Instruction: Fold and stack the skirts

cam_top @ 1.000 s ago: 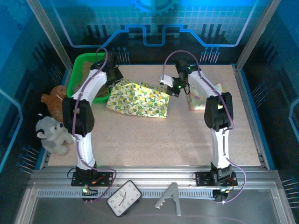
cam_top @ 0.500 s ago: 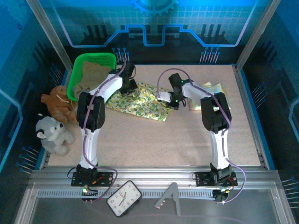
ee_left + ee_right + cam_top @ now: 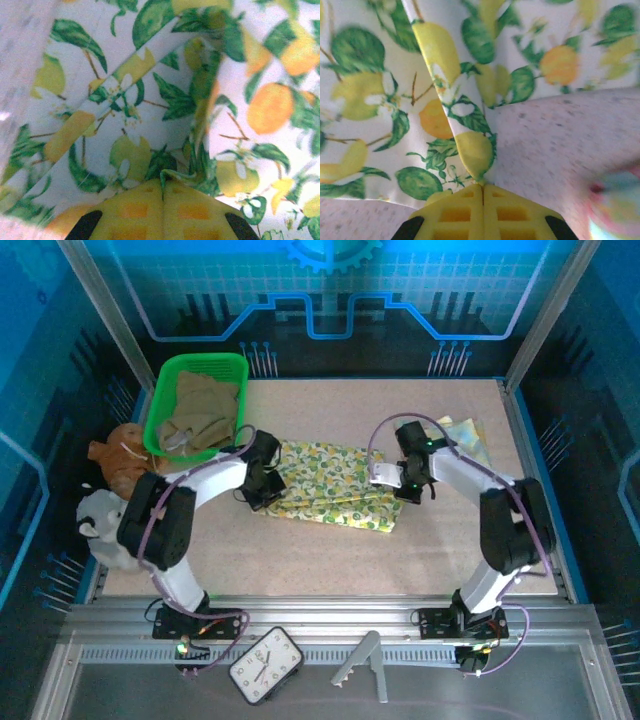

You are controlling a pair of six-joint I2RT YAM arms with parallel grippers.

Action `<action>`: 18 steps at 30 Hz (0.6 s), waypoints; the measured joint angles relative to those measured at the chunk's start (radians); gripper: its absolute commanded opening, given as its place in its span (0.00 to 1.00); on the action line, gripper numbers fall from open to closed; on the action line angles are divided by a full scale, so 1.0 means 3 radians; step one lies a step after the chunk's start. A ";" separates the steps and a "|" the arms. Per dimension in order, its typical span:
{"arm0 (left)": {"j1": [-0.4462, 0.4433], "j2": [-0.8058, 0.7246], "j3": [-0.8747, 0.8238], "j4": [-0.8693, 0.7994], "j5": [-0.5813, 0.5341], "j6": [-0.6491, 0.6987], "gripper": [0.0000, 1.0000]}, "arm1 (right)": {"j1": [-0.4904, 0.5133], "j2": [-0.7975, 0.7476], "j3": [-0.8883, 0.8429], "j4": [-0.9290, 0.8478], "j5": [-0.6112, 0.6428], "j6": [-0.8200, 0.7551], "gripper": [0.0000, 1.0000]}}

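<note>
The yellow-green floral skirt [image 3: 330,485] lies on the table as a wide flat band. At its left end my left gripper [image 3: 262,490] is shut on a pinch of the cloth, and the print [image 3: 150,90] spreads under the closed yellow fingers [image 3: 162,181]. My right gripper [image 3: 397,486] is shut on the skirt's right corner [image 3: 475,150], just past its closed fingers [image 3: 482,185]. A pastel patchwork skirt [image 3: 465,433] lies at the far right behind the right arm. An olive-khaki skirt [image 3: 200,410] is bunched in the green basket [image 3: 200,360].
The basket stands at the table's far left corner. A brown plush toy [image 3: 115,452] and a white one [image 3: 98,525] sit off the left edge. A clock [image 3: 265,665] and a grey stand [image 3: 362,665] lie on the near rail.
Both grippers have drawn the floral skirt toward the near side and slightly right. The left arm has swung away from the basket, so more of the olive skirt now shows.
</note>
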 measured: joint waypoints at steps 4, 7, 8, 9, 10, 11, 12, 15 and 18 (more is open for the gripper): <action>0.0043 -0.0680 0.0074 -0.0281 -0.0151 -0.0050 0.00 | 0.0014 -0.0567 0.0003 -0.0074 -0.0165 0.0099 0.00; 0.0148 -0.1010 0.0348 -0.0432 -0.0249 -0.0042 0.00 | 0.0015 -0.0888 0.0032 -0.0099 -0.0328 0.0140 0.00; 0.0169 -0.1063 0.0432 -0.0460 -0.0271 -0.0038 0.00 | 0.0015 -0.0940 0.0061 -0.0111 -0.0366 0.0144 0.00; 0.0184 -0.1106 0.0526 -0.0487 -0.0299 -0.0017 0.00 | 0.0017 -0.0978 0.0102 -0.0125 -0.0411 0.0151 0.00; 0.0187 -0.1128 0.0599 -0.0512 -0.0320 0.0009 0.00 | 0.0022 -0.0996 0.0149 -0.0134 -0.0436 0.0151 0.00; 0.0187 -0.1136 0.0664 -0.0534 -0.0345 0.0023 0.00 | 0.0025 -0.0998 0.0189 -0.0141 -0.0459 0.0151 0.00; 0.0187 -0.1136 0.0713 -0.0554 -0.0367 0.0036 0.00 | 0.0028 -0.0999 0.0234 -0.0146 -0.0482 0.0148 0.00; 0.0211 -0.1128 0.0788 -0.0607 -0.0418 0.0086 0.00 | 0.0028 -0.0978 0.0355 -0.0193 -0.0516 0.0103 0.00; 0.0270 -0.1114 0.0848 -0.0651 -0.0450 0.0125 0.00 | 0.0028 -0.0866 0.0570 -0.0233 -0.0558 0.0036 0.00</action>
